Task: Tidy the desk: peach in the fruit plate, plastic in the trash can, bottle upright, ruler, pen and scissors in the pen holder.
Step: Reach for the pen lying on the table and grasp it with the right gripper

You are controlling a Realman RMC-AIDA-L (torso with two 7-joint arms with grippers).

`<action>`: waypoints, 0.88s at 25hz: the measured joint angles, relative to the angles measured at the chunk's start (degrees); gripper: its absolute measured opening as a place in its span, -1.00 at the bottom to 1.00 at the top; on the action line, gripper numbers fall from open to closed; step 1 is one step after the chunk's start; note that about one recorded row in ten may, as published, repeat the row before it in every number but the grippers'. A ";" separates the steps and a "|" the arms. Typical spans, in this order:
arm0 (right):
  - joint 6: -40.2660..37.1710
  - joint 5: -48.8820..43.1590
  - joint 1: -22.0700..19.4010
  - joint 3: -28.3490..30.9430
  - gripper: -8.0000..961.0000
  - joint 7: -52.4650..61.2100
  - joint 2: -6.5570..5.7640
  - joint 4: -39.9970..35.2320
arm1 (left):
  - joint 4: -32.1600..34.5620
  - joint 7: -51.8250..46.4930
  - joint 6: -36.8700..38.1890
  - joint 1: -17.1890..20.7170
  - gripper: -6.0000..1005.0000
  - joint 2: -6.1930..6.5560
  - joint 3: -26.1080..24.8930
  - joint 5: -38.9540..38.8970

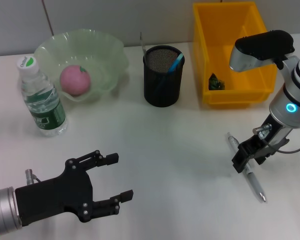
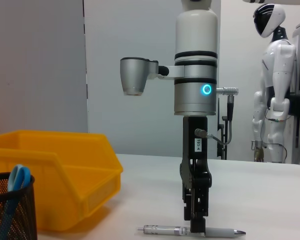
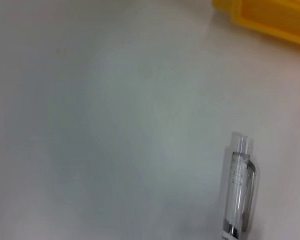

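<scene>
The right end effector (image 1: 248, 161) stands down on the bench (image 1: 180, 150), its fingers set around the middle of the pen (image 1: 247, 169) lying flat there, though they have not closed on it. The left end effector (image 1: 107, 184) hovers wide open and empty. Beyond the right end effector stands the yellow bin (image 1: 162, 76); a shallow or off-centre pinch could roll the pen away.
</scene>
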 joint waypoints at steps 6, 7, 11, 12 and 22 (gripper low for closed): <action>0.04 0.00 0.04 -0.03 0.01 -0.02 0.03 0.88 | 0.00 0.03 0.10 0.13 0.60 -0.02 -0.07 0.00; 0.04 0.00 0.04 -0.03 0.01 -0.02 0.03 0.88 | 0.00 0.03 0.10 0.13 0.60 -0.02 -0.07 0.00; -0.05 -0.04 0.22 -0.13 -0.01 -0.03 0.04 1.12 | 0.00 0.07 0.18 0.14 0.60 -0.02 -0.06 0.00; -0.07 -0.08 0.24 -0.15 -0.01 -0.03 0.04 1.13 | 0.00 0.07 0.18 0.14 0.60 -0.02 -0.06 0.00; 0.00 -0.17 0.33 -2.21 -0.06 0.33 0.04 1.15 | 0.06 0.03 0.27 0.13 0.60 0.05 -0.07 0.00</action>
